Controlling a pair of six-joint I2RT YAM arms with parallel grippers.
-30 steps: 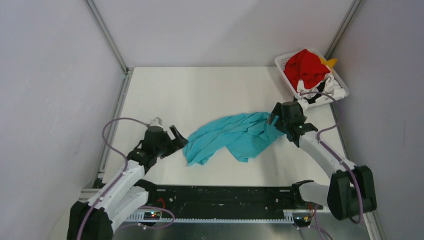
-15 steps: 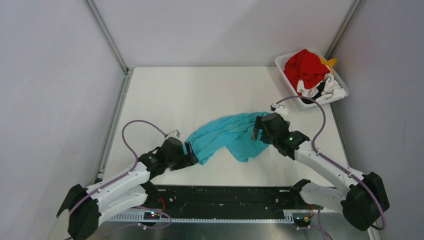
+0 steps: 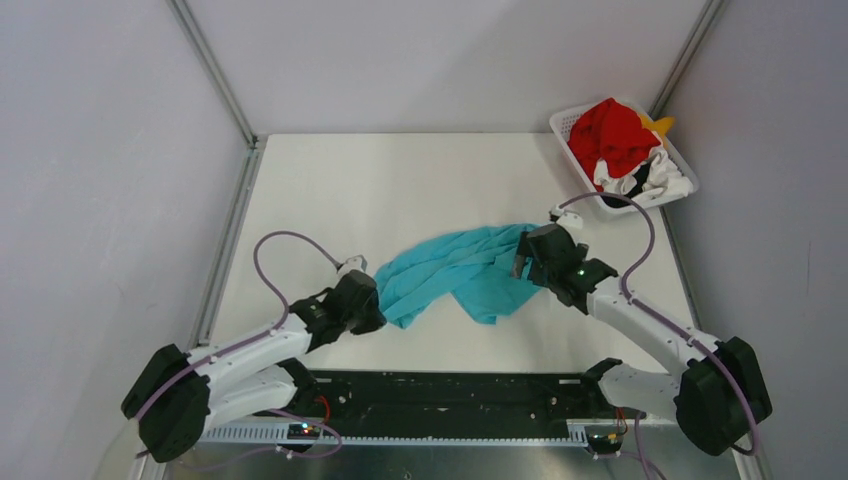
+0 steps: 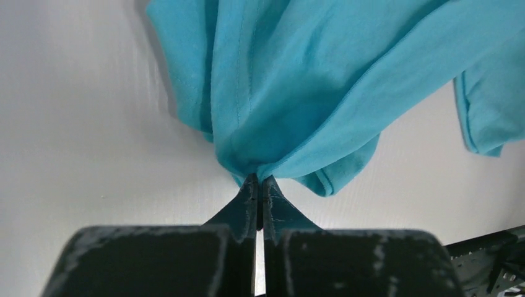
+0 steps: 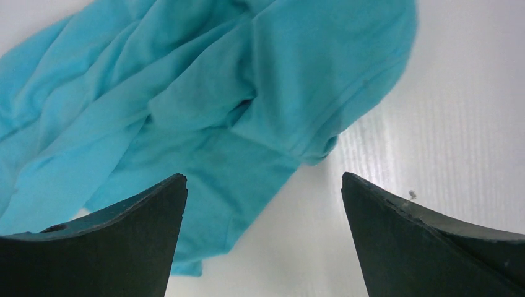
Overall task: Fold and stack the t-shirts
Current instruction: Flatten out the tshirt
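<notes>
A crumpled teal cotton short-sleeved t-shirt [image 3: 460, 272] lies in a loose heap on the flat white desk [image 3: 400, 190]. Everything else is placed from it.

The left hand [image 3: 374, 311] is at the shirt's near-left corner. In the left wrist view its two dark fingers [image 4: 250, 204] are pressed tight together with a bunched fold of the teal cloth pinched at their tips. The cloth fans out and away from that pinch in long creases. A hemmed edge curls just to the right of the tips.

The right hand [image 3: 522, 264] is over the shirt's right end with its jaws spread wide and nothing between them. In the right wrist view one dark finger [image 5: 111, 241] sits over the teal cloth and the other is over bare desk just past the shirt's rounded, hemmed edge. The tips touch neither the cloth nor the desk.

Beyond the shirt's right end, at the desk's far corner, stands a white perforated plastic basket [image 3: 566, 128]. It holds a heap of cloth: a bright red shirt [image 3: 612, 135] on top, a yellow-orange piece [image 3: 660, 124] peeking out behind it, and a white-and-black one [image 3: 650, 180] at the basket's end nearest the teal shirt.
</notes>
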